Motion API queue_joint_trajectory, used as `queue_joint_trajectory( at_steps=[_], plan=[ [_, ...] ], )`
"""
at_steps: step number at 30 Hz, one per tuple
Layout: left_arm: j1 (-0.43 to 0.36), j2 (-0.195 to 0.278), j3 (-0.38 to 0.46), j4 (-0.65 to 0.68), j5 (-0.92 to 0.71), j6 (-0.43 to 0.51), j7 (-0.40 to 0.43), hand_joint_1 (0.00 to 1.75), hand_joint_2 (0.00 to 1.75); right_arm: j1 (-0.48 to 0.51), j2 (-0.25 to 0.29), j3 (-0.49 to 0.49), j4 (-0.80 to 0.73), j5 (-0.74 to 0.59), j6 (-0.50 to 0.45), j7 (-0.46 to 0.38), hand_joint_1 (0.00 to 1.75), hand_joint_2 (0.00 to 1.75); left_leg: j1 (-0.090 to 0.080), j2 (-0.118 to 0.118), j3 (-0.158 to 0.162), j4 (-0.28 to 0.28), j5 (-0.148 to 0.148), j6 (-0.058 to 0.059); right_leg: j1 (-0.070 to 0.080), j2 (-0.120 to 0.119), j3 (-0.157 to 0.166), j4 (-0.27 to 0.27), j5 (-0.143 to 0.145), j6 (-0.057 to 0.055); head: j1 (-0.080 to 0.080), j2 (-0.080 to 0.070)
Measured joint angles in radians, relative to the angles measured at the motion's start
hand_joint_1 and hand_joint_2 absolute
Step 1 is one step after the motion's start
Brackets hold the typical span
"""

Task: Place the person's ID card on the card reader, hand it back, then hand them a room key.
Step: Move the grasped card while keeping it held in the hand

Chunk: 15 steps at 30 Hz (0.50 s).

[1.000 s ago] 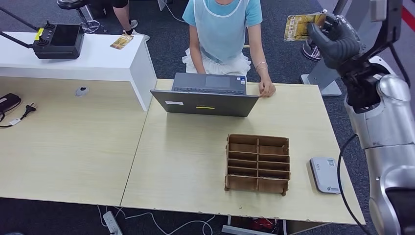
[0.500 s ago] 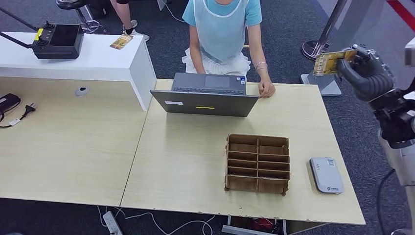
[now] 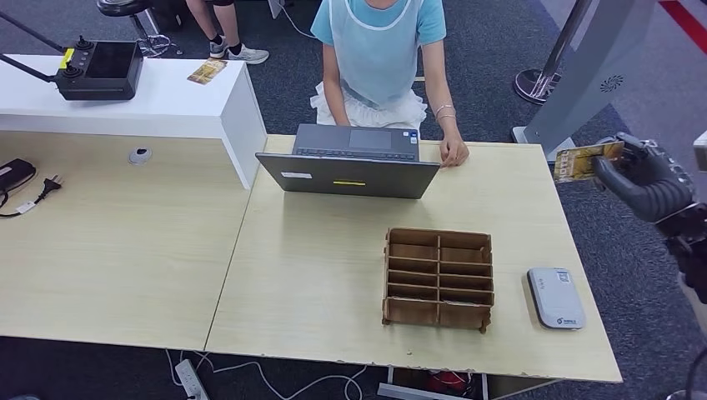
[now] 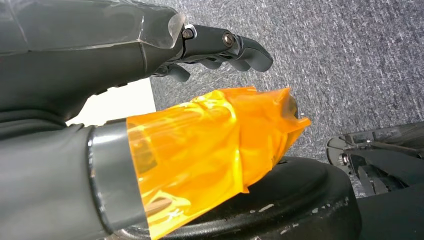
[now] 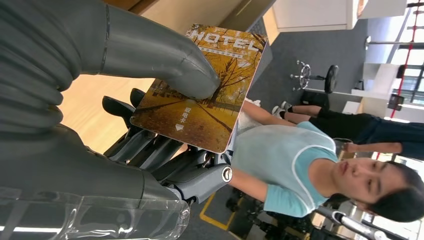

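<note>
Pale wood surface [image 3: 317,267] carries an open laptop [image 3: 350,171] at its far edge, a brown divided box [image 3: 439,277] near the front, and a grey card reader [image 3: 556,297] by the front right corner. Beyond the right edge, the right hand [image 3: 642,179] pinches the room key [image 3: 587,161] between thumb and fingers [image 5: 150,145]. A seated person [image 3: 379,50] faces it. The left hand [image 4: 100,50] holds nothing, fingers loosely extended.
</note>
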Motion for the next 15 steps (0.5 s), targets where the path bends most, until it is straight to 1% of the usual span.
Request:
queue_joint_trajectory(
  at_steps=[6, 15],
  plan=[
    [0.0, 0.001, 0.0, 0.0, -0.011, 0.0, 0.006, 0.0, 0.0, 0.058, -0.008, -0.019, 0.007, -0.004, 0.018, 0.002, 1.75, 1.75, 0.0, 0.0, 0.0, 0.0, 0.0, 0.0, 0.0, 0.0, 0.0, 0.0, 0.0, 0.0, 0.0, 0.0],
    [0.0, 0.004, 0.0, 0.0, -0.018, 0.0, 0.008, 0.0, 0.0, 0.096, -0.024, -0.042, 0.064, -0.019, 0.052, 0.0, 1.75, 1.75, 0.0, 0.0, 0.0, 0.0, 0.0, 0.0, 0.0, 0.0, 0.0, 0.0, 0.0, 0.0, 0.0, 0.0]
  ],
)
